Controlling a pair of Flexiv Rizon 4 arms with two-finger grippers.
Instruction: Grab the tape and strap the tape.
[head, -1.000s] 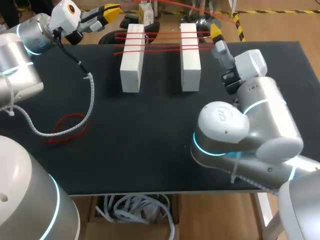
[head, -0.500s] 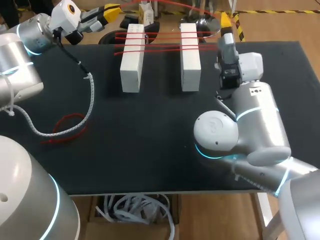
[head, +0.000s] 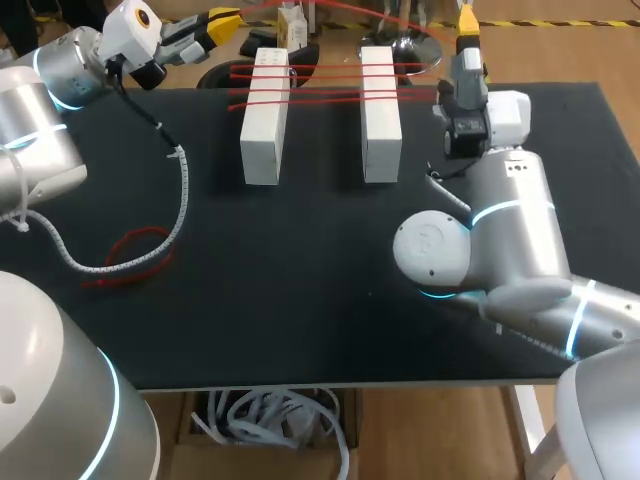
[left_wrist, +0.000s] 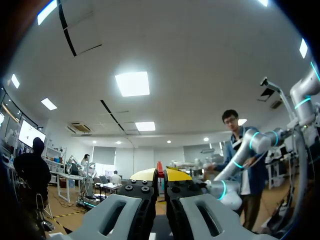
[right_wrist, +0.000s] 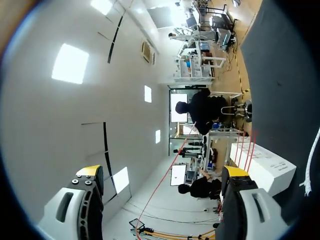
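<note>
Two white blocks (head: 265, 115) (head: 381, 112) stand side by side at the far middle of the black table (head: 300, 300). Several strands of red tape (head: 322, 82) stretch across their far ends. My left gripper (head: 218, 22) hangs over the far left edge, shut on the red tape's end (left_wrist: 159, 167), which shows between its yellow tips (left_wrist: 145, 174). From there the tape arcs away over the blocks (head: 340, 8). My right gripper (head: 467, 20) points past the far edge, right of the right block, open and empty (right_wrist: 162, 172). Ahead of it, the red tape (right_wrist: 170, 175) and a white block (right_wrist: 262, 160) show.
A loose coil of red tape (head: 132, 252) lies on the left part of the table. The left arm's white spiral cable (head: 182, 190) hangs down over it. My right arm's big grey elbow (head: 470, 250) sits over the right half of the table.
My right arm has swung its gripper from beside the right block's far end up and to the right, away from the strands. The left gripper has kept still with the tape.
</note>
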